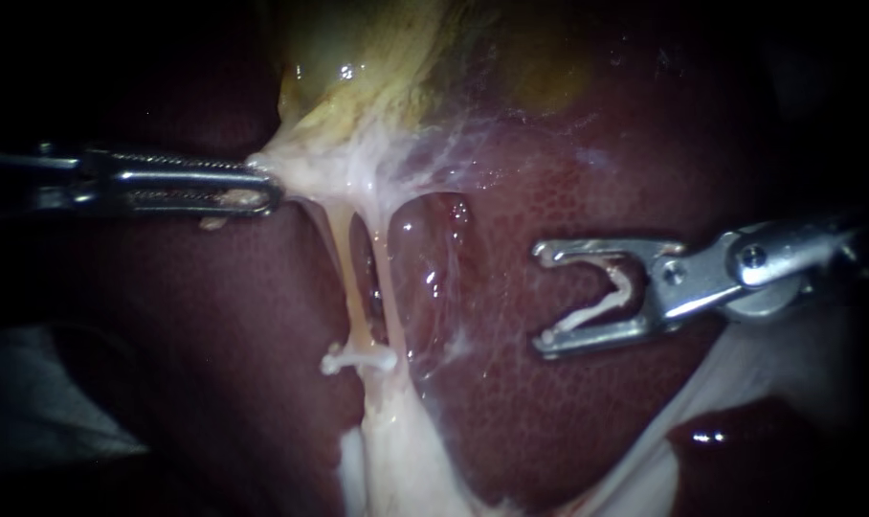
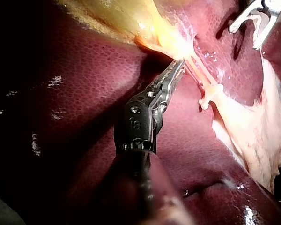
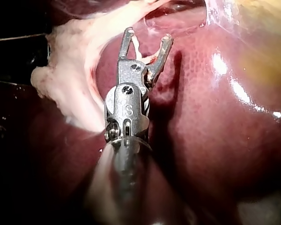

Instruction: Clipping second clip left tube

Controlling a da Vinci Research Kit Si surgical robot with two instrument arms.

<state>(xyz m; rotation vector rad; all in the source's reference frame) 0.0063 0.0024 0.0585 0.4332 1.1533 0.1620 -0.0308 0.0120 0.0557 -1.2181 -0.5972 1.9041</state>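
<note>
— How does the left instrument (image 1: 274, 191) lie?

— It comes in level from the left. Its jaws are pressed together on the pale tissue (image 1: 320, 168) just under the gallbladder (image 1: 358, 57), and that tissue is drawn toward the shaft. In the left wrist view the same long, toothed jaws end right at that bright strand.

— And the right instrument (image 1: 542, 299)?

— It reaches in from the right, over the liver (image 1: 568, 163), with its tips aimed at the tubes. Its jaws stand wide, yet they carry an open clip (image 1: 588, 314), a white V seated between them and touching both. The right wrist view shows the same forked tip with white inside it.

— Where is the left tube (image 1: 342, 278)?

— It hangs from the pinched tissue, just beside the right tube (image 1: 381, 278), with a dark slit between them. Both run down into a pale mass.

— Anything on it?

— A closed clip (image 1: 358, 361) sits across its lower end, where the two tubes draw together. I cannot tell whether it also catches the right tube.

— How near is the open clip?

— Well apart from both tubes, with bare liver between.
</note>
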